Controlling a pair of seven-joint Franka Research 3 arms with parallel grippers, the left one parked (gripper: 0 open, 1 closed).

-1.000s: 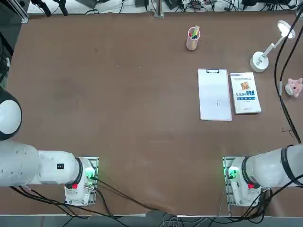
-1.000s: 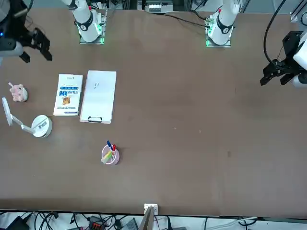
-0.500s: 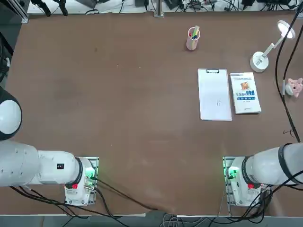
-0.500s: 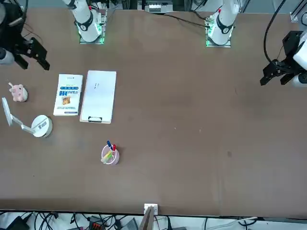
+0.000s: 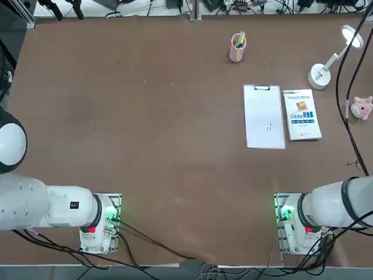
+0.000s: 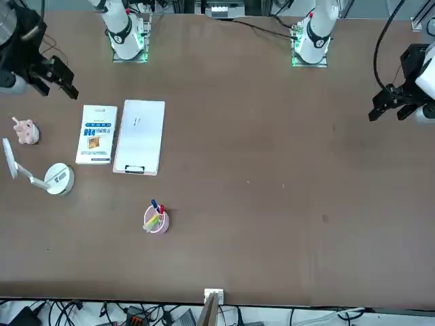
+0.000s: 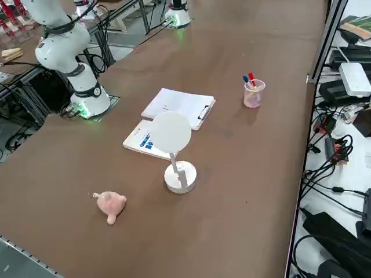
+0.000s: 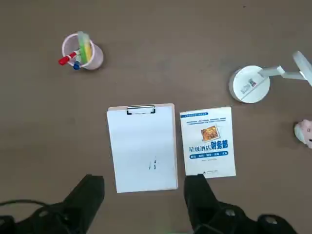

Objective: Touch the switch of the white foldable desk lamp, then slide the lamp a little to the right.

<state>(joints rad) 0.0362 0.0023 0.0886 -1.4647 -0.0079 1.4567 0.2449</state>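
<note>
My right arm [image 7: 61, 40]: glossy white rounded links, black gripper [image 8: 146, 195] with two blunt fingers spread, green-lit base, black cables.

Lamp [image 7: 179, 174] – smooth white plastic; table [image 5: 145, 128] – matt brown.

The end effector [image 6: 56, 73] is hovering high over the table [image 6: 272, 170], its fingers standing apart. The book [image 6: 96, 134] is lying just below it in the picture, the clipboard [image 6: 140, 136] beside that. The lamp [image 6: 47, 176] is standing well apart, past the pink toy [image 6: 24, 130].
</note>
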